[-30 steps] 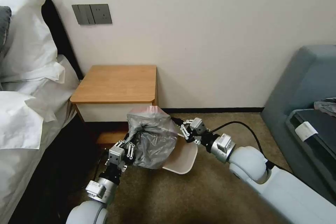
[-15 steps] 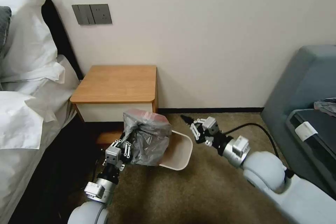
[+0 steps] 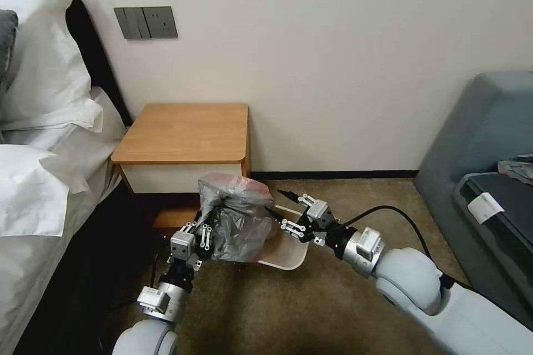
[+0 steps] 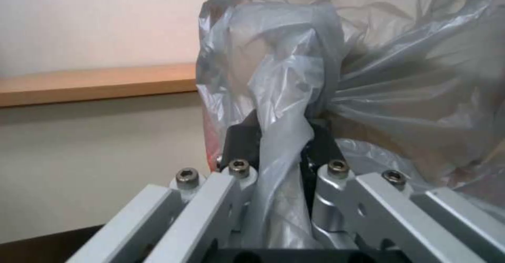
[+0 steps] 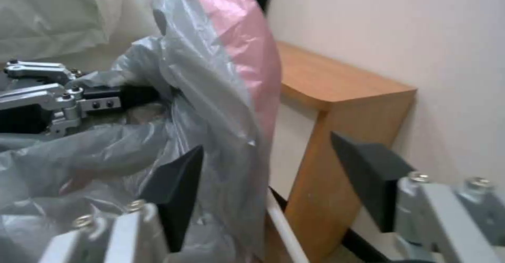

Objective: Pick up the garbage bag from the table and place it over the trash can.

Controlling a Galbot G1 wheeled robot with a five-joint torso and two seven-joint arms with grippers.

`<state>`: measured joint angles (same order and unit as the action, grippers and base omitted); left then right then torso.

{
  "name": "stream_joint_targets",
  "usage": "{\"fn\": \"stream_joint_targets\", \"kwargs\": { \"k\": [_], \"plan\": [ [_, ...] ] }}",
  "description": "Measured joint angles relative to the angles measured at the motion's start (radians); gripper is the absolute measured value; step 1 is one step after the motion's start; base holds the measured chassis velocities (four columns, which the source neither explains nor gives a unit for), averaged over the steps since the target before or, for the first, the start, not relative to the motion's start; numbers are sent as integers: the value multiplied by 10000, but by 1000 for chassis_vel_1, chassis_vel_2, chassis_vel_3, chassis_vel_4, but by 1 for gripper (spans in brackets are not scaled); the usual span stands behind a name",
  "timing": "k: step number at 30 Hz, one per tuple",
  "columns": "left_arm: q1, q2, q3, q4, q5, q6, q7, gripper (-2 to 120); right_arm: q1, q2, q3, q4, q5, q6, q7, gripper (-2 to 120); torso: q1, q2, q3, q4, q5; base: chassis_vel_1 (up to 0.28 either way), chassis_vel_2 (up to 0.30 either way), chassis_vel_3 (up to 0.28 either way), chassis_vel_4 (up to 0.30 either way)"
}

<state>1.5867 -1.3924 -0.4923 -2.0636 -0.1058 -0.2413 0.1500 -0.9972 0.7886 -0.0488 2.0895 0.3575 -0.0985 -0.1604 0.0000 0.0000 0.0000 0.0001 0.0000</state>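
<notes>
The garbage bag point(image 3: 236, 222), crinkly grey plastic with a pinkish-red edge, is bunched over the left part of the beige trash can point(image 3: 288, 255) on the carpet in front of the table point(image 3: 183, 133). My left gripper point(image 3: 212, 223) is shut on a fold of the garbage bag point(image 4: 279, 109) at its near-left side. My right gripper point(image 3: 272, 202) stands open at the bag's right side, above the can. In the right wrist view one right fingertip point(image 5: 176, 192) lies against the garbage bag point(image 5: 210, 97), with the table point(image 5: 337, 85) behind.
A bed with white pillows point(image 3: 39, 122) runs along the left. A grey sofa point(image 3: 488, 138) stands at the right. A black cable point(image 3: 388, 211) loops from my right wrist. Open carpet point(image 3: 311, 310) lies in front of the can.
My right gripper drew away from the bag to the right, then came back left to the bag's side, open. The bag sagged lower over the can. The left gripper kept its hold.
</notes>
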Motion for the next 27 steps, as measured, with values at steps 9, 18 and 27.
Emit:
{"fn": "stream_joint_targets", "kwargs": {
  "k": [9,18,27],
  "plan": [
    [-11,-26,33,-7,1,47,36,7,267,286,-354,-204,-76,-49,33,47,0,0,0,0,0,0,0,0,0],
    [-49,-38,47,129,41,76,38,7,166,361,-215,-163,-162,10,55,12,0,0,0,-1,0,0,0,0,0],
    [-22,-57,49,144,120,75,28,7,56,604,-224,-192,-494,41,238,0,0,0,0,0,0,0,0,0,0]
  ]
}}
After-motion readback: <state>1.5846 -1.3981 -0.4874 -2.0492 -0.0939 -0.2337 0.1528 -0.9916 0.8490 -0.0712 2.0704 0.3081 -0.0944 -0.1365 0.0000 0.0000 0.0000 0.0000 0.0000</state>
